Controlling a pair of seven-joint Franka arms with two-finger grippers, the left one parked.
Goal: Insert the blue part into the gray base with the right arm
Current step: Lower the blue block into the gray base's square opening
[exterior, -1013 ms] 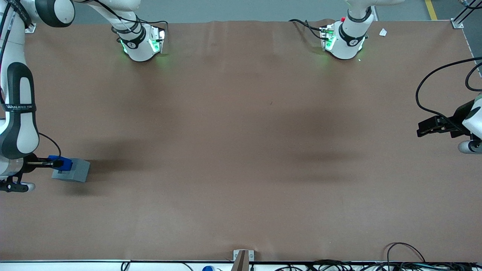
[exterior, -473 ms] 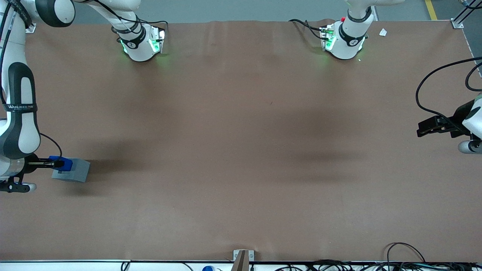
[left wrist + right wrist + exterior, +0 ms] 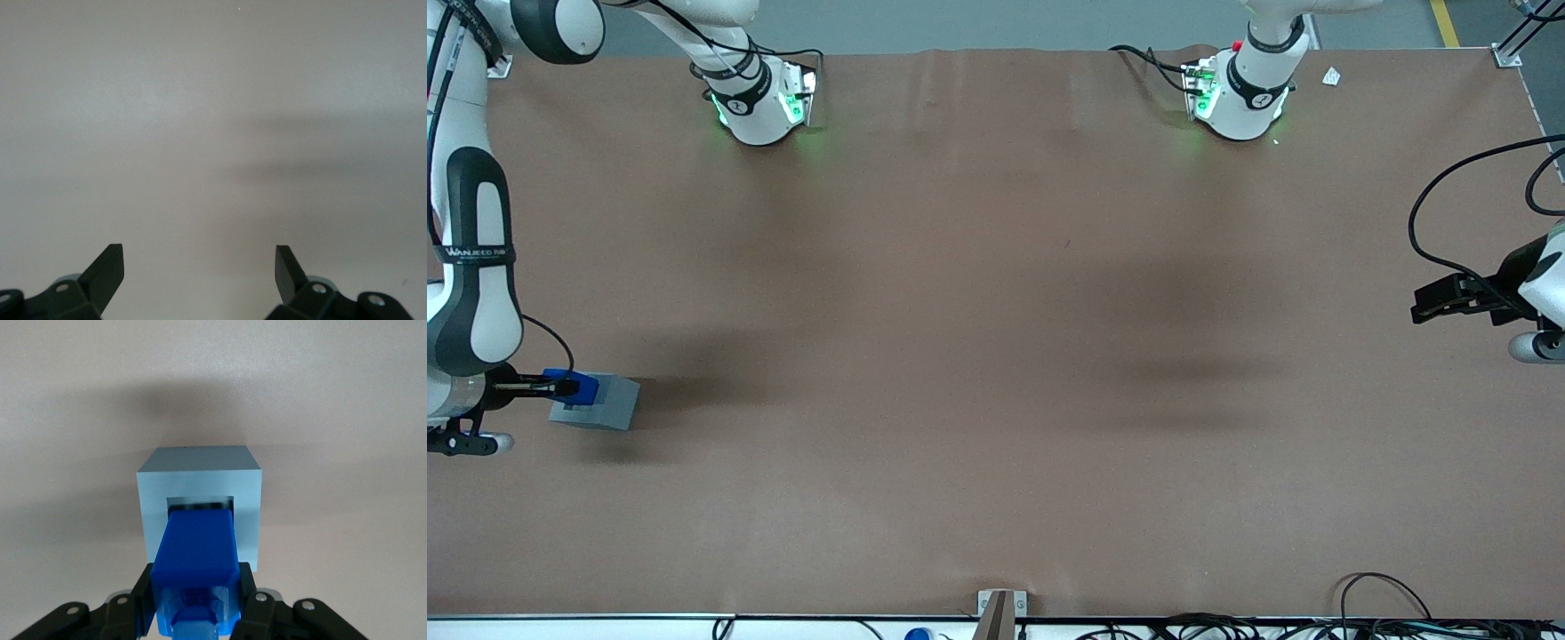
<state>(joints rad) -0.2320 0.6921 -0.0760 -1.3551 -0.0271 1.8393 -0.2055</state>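
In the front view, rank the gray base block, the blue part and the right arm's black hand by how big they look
1. Light-gray cube base
2. and 3. Bright-blue plastic part and black two-finger hand, which grips it: look alike, unranked.

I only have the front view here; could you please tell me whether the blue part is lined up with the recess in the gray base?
Observer: Yes. In the right wrist view the blue part points straight at the square recess in the gray base, centered between its side walls.
Operator: Has it gone in yet?
Observer: Its leading end sits at the recess mouth; a dark gap shows past that end, so it does not look seated.
Operator: Is the grip secure?
Observer: The end effector is shut on the blue part, with a black finger on each side of it.
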